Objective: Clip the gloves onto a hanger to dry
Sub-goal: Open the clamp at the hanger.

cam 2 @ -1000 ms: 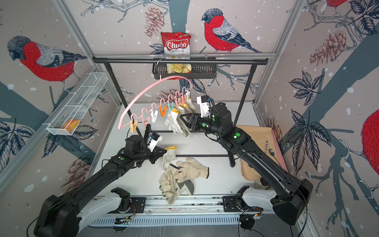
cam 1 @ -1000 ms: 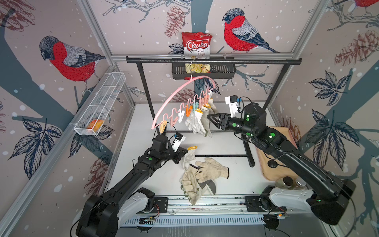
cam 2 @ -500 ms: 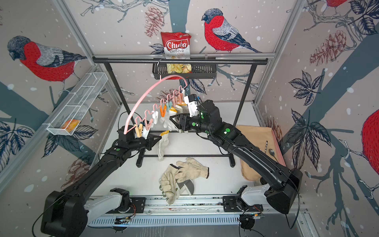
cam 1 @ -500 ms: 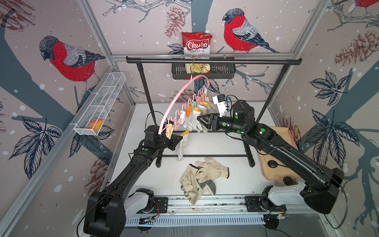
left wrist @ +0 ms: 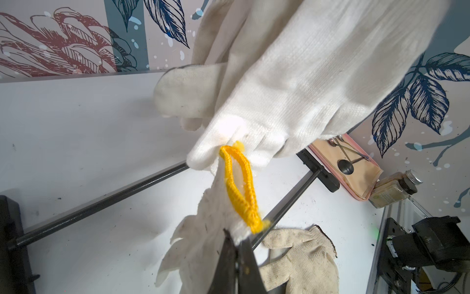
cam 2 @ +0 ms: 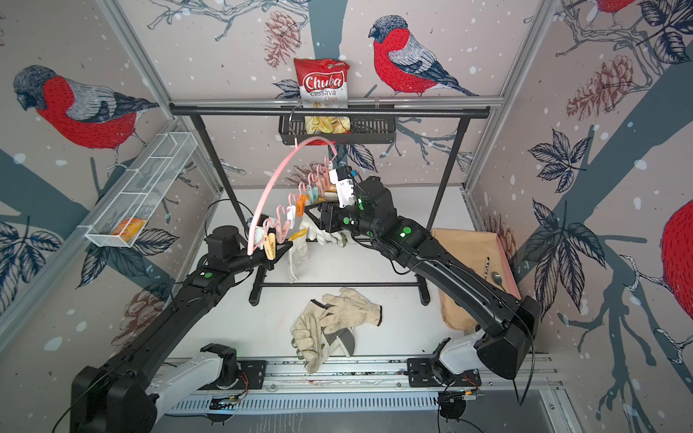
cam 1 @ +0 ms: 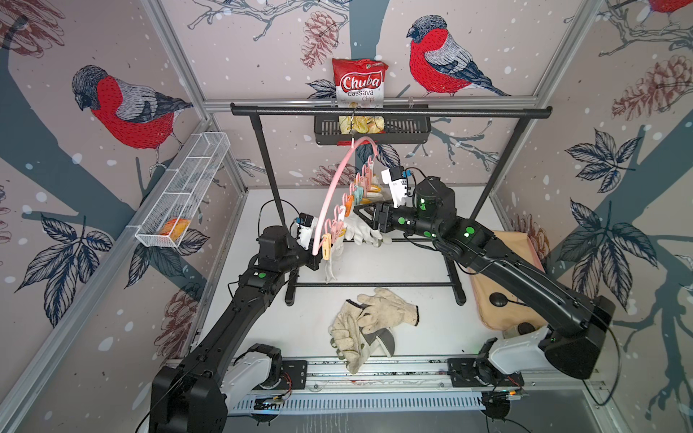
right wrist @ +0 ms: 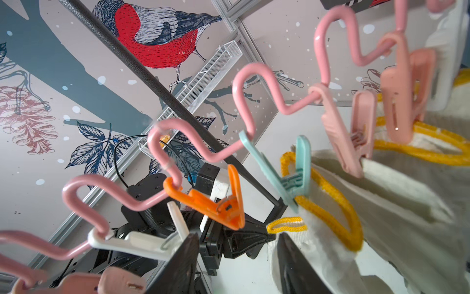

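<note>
Bullfinch wallpaper lined the booth around a white table (cam 1: 412,262), where a black rack (cam 1: 375,111) stood. From the rack's top bar the hanger (cam 1: 335,183) hung by its hook, turned almost end-on. Its long axis ran from far, under the bar, down to near-left, and its low end was just beside the left gripper (left wrist: 237,241). Along its wavy rail the right wrist view showed one white pin (right wrist: 137,241), one orange pin (right wrist: 218,206), one teal pin (right wrist: 287,175) and two pink pins (right wrist: 353,132), with more cut off at both ends. The left gripper was clamped on the yellow cuff of one glove (left wrist: 203,241), which hung cuff up and fingers down, just below the orange pin and apart from it. The right gripper (right wrist: 236,257) reached in from the right, jaws apart with nothing between them, and the white pin's end was just beside one finger (right wrist: 183,259). At least two clipped gloves (cam 1: 362,232) hung cuffs up under the teal and pink pins. A pile (cam 1: 348,337) lay on the near table. Its top glove (cam 1: 390,309) lay crosswise, dark cuff right and fingers left, over at least one more. The exact count could not be told.
</note>
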Available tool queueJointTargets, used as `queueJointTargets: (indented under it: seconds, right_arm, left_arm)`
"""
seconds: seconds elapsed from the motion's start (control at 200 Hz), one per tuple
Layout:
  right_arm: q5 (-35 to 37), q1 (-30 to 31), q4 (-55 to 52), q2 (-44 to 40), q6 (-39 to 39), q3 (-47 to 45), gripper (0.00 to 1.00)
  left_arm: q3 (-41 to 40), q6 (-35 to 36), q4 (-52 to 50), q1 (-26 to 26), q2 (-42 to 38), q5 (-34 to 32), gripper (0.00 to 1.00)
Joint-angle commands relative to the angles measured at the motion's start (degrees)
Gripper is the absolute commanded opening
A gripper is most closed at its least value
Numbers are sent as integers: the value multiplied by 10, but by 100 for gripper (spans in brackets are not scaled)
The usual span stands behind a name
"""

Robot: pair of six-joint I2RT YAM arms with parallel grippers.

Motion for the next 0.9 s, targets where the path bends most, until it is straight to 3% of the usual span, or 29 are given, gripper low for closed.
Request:
queueJointTargets:
  seconds: [0.0,0.89]
  right_arm:
    - [-1,-2,26,5,-6,8,53]
    - [-47,0,29,56,-19,52,53]
  left_arm:
    - [3,-4,12,2,-4,-1,0]
    - [2,-9,14,2,-9,-1,0]
